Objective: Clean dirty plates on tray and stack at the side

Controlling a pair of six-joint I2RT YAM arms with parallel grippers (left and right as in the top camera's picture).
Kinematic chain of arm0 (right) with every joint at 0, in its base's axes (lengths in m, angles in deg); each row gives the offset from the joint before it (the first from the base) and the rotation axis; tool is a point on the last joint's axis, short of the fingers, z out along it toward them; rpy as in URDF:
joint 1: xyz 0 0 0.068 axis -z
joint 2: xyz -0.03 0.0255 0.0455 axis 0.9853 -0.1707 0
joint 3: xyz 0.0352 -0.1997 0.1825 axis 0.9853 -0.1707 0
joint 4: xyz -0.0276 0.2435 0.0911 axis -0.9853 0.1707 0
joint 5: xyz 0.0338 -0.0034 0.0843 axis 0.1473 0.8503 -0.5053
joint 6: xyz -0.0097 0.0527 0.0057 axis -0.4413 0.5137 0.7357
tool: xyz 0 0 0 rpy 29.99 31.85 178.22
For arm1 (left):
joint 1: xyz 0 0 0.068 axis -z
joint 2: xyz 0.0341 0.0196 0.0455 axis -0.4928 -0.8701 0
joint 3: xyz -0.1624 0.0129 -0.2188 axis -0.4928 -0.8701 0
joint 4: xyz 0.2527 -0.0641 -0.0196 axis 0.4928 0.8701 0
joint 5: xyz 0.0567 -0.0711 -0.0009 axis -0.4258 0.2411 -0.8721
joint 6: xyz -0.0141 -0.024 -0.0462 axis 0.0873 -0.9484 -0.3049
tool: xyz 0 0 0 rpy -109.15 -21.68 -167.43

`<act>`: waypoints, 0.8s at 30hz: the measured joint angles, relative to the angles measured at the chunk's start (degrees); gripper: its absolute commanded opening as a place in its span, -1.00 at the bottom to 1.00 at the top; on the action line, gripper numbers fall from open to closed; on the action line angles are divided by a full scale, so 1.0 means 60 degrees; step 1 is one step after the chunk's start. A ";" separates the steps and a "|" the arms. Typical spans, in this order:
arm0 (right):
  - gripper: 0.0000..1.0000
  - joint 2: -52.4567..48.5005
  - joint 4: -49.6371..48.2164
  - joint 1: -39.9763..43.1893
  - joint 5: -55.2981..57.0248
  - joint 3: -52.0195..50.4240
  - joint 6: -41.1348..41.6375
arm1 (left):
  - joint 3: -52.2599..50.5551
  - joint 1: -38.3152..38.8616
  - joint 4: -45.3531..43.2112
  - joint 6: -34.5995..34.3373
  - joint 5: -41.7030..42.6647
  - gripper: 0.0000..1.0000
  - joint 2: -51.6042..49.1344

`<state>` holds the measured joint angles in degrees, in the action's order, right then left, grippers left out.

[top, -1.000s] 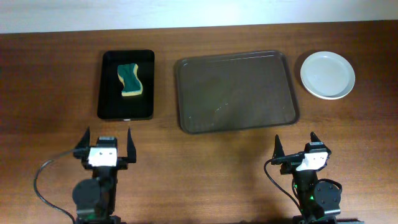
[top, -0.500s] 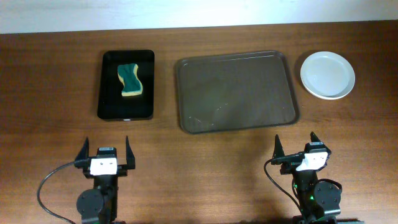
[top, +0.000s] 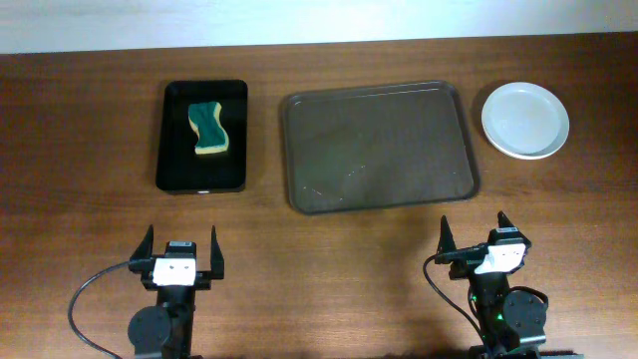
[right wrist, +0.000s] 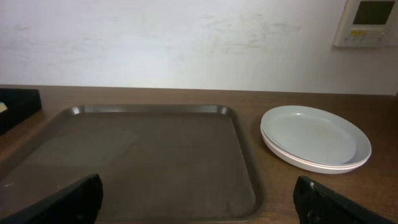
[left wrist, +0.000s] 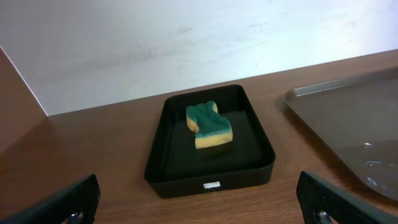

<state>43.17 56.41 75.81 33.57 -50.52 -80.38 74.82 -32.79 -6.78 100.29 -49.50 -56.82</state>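
Left arm (top: 175, 271) has slid back toward the near edge of the worktop (top: 80, 150) and a little to the right since a moment ago. The right arm (top: 496, 257) has stayed where it was. Both the left jaws and the right jaws stand wide open and hold nothing. They hang above bare wood, well apart from each other. Past the left jaws sits a small black tray (top: 201, 175) with a green and yellow sponge (top: 208, 128) lying in it, toward the far end. Past the right jaws lies the big brown-grey tray (top: 379, 145), flat on the worktop, with a few small shiny marks near its front. To the right of that tray, near its far corner but not touching it, the white plates (top: 525, 120) sit in a neat stack on the wood. From the right wrist view two rims show, one on top of the other; how many plates there are in all is hard to tell.
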 measured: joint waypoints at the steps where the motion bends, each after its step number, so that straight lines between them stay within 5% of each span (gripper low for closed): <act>1: 0.97 0.0000 0.0000 0.0000 0.0000 0.0000 -0.0007 | 0.0000 0.0000 0.0004 -0.0022 -0.0007 0.99 0.0000; 9: 0.97 0.0000 0.0000 0.0000 0.0000 0.0000 0.0000 | 0.0000 -0.0004 0.0000 -0.1851 -0.0980 0.99 0.0000; 24: 0.97 0.0000 0.0000 0.0000 0.0000 0.0000 -0.0004 | 0.0000 0.0000 -0.0018 -0.2058 -0.1151 0.99 0.0000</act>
<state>43.17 56.41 75.81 33.57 -50.52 -80.40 74.82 -32.79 -6.89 87.94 -56.41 -56.82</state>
